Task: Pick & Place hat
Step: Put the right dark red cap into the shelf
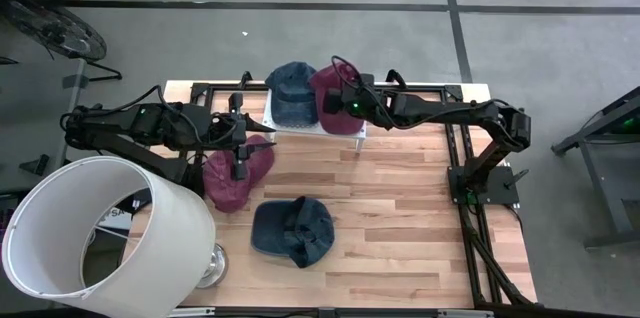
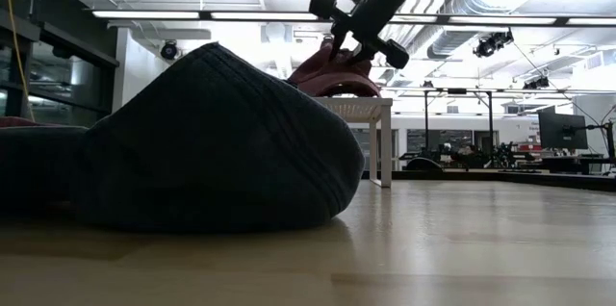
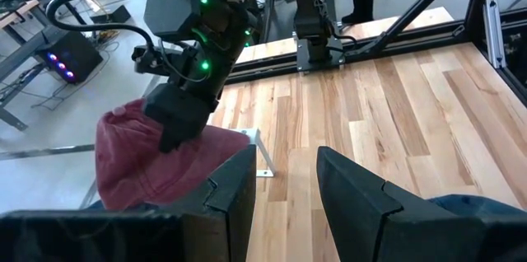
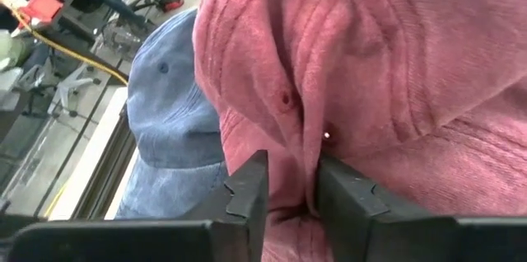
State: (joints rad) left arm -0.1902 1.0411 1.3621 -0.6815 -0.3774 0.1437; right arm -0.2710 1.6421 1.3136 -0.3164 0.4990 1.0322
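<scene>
Two hats lie on a small white stand at the table's far edge: a blue one and a maroon one. My right gripper reaches in from the right and is opening on the maroon hat. The low view shows that hat resting on the stand top. A second maroon hat and a second blue hat lie on the wood. My left gripper is open over the near maroon hat. My right gripper has a raised fold of the maroon hat's crown between its two parting fingers. It comes slanting down from the table's right side. The hat's lower part still rests on the white stand beside the blue hat.
A large white lampshade on a metal base fills the near left corner. The near blue hat blocks much of the left half of the low view. Bare wood spreads over the table's right half. The black frame rail runs along the right edge.
</scene>
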